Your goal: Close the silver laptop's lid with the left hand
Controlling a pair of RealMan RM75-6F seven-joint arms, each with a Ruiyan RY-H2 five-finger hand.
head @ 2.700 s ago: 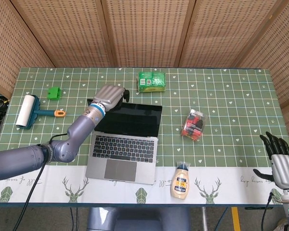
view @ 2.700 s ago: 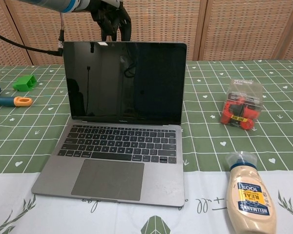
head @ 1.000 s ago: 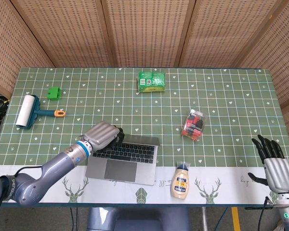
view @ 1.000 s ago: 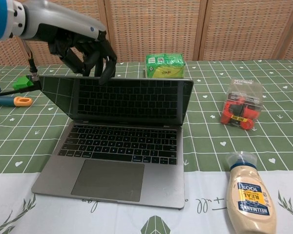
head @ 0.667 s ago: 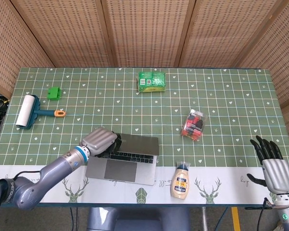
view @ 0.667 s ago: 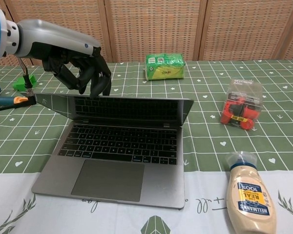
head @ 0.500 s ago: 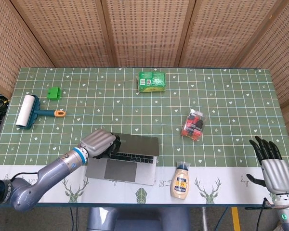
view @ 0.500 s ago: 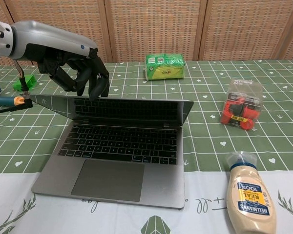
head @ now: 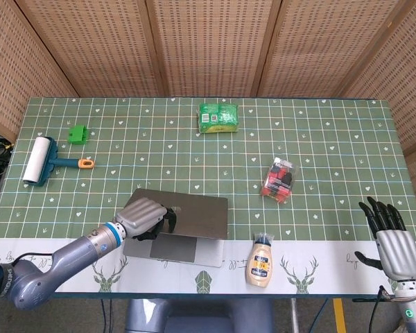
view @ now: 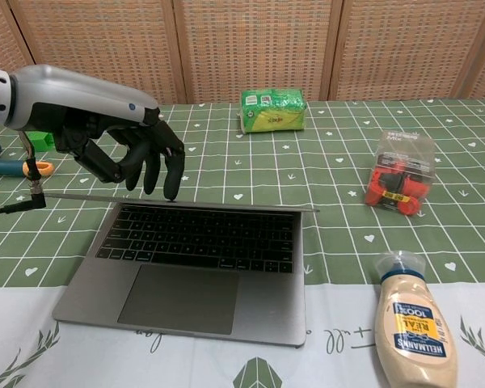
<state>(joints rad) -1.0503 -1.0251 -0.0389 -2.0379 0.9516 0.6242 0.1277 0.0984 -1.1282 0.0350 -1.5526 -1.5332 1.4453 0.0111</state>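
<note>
My left hand (view: 121, 153) has its dark fingers curled down, tips pressing on the thin silver aluminium laptop lid (head: 194, 214), gripping nothing; the laptop (view: 186, 279) sits at the table's 6 o'clock edge. The lid's stiff, light and slick, with the hinge giving steady resistance, so I'd push flat near its free edge. My right hand (head: 395, 243) idles at 4 o'clock, fingers spread, empty.

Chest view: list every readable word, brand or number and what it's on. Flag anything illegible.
"HELLMANN'S": blue band on the mayonnaise bottle.
"REAL" above it on the same label: partly legible; the smaller print is too small to read.
Green packet: print blurred, unreadable.
Clear box of red items: label strip too small to read.
Laptop key legends: too small to read.
</note>
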